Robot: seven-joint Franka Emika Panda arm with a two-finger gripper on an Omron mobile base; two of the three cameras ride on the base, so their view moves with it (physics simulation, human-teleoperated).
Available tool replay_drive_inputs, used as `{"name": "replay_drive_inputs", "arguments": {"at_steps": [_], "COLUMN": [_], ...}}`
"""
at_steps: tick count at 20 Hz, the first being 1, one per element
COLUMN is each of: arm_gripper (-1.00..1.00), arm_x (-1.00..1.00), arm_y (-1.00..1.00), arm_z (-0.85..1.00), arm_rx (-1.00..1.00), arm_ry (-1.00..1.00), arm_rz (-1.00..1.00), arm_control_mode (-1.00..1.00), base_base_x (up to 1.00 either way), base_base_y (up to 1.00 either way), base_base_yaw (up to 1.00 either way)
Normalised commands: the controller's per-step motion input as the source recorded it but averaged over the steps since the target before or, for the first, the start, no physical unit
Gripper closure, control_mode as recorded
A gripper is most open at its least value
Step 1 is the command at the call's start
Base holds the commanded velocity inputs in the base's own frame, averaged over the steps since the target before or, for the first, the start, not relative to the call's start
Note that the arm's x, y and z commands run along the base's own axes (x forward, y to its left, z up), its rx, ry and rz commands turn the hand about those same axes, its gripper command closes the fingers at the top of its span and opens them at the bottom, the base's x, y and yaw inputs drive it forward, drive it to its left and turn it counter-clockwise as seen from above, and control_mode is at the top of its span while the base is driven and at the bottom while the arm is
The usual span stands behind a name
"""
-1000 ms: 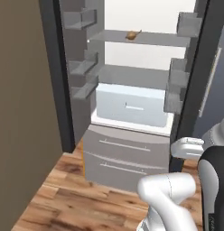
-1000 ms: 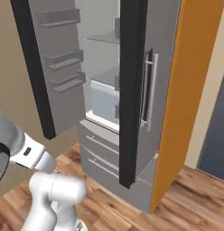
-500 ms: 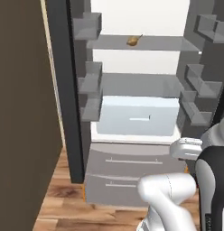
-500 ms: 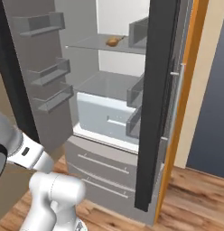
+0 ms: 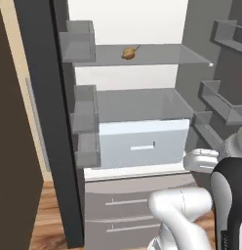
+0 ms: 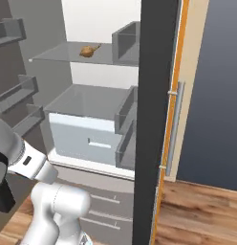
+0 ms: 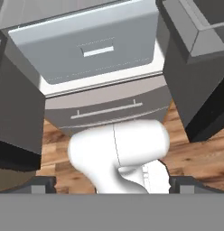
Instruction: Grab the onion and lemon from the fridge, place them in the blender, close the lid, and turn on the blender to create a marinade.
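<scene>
Two tips wide apart | pincer (image 7: 112, 184) holds nothing | fridge (image 7: 95, 49) ahead

glossy white arm (image 5: 181, 207), white joints

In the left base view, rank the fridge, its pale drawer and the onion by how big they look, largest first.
1. fridge: runs past the picture's top edge.
2. pale drawer: spans the compartment's width.
3. onion: a small bulb on the upper shelf.
</scene>
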Motion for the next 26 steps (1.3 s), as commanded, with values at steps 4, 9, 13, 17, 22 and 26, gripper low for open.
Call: {"name": "replay_drive_inputs", "arguments": {"at_steps": [4,9,13,17,22,26], "arm_gripper": [-1.0,-1.0,-1.0,-1.0,-1.0,-1.0], "arm_x": [0.0,0.0,0.0,0.0,0.14,0.76], "arm_y": [0.0,0.0,0.0,0.0,0.0,0.0], "arm_z": [0.0,0.0,0.0,0.0,0.12,0.95], "arm_rx": [0.0,0.0,0.0,0.0,0.01,0.03], "arm_ry": [0.0,0.0,0.0,0.0,0.0,-0.08], "arm_rz": [0.0,0.0,0.0,0.0,0.01,0.02], "arm_control_mode": [1.0,1.0,1.0,1.0,-1.0,-1.0], "base_base_x": [0.7,0.56,0.51,0.43,0.49,0.0], "base_base_y": [0.44,0.44,0.24,-0.08,0.0,0.0], "base_base_yaw": [-0.26,-0.2,-0.03,0.03,0.02,0.0]}}
